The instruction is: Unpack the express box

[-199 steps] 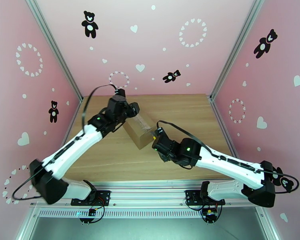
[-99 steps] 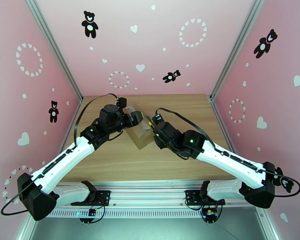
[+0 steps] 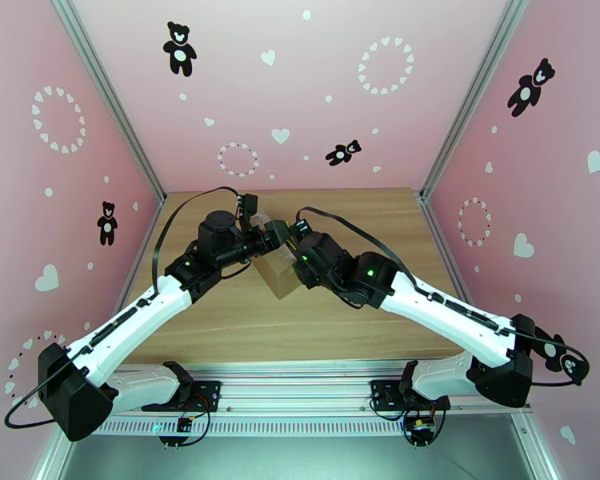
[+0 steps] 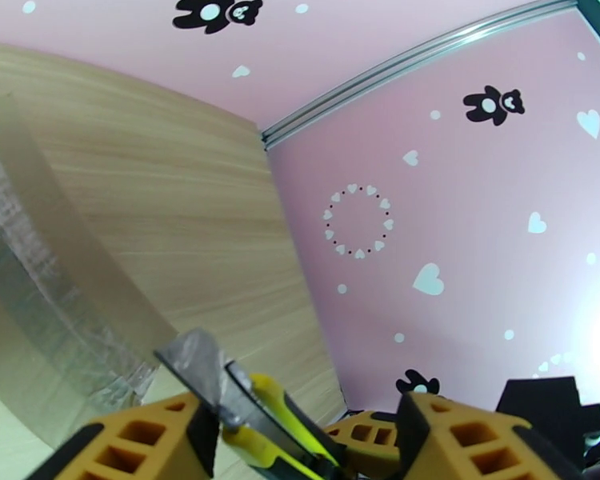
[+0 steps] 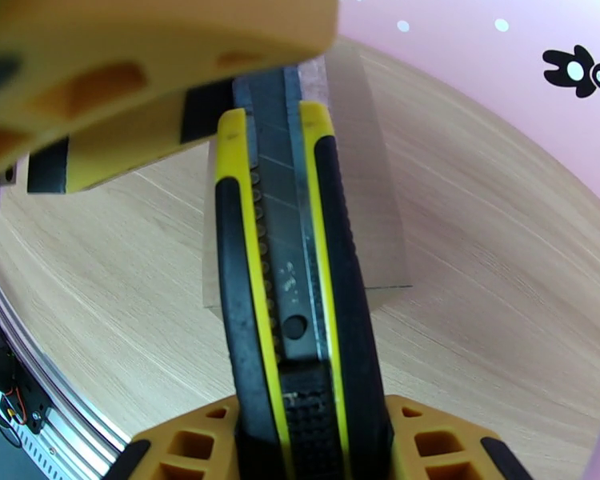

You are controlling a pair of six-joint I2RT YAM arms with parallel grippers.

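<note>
Just under L jaws & R jaws sits express box [image 3: 274, 275].

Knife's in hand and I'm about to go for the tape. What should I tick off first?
1. Utility knife clamped in right end effector: ok.
2. Blade extended: ok.
3. Left end effector clear of the blade: not ok, its fingers straddle the tip.
4. Express box steadied: not ok, nothing grips it.
5. Tape on the box seam uncut: cannot tell.
6. Blade tip lined up on the seam: cannot tell.
</note>
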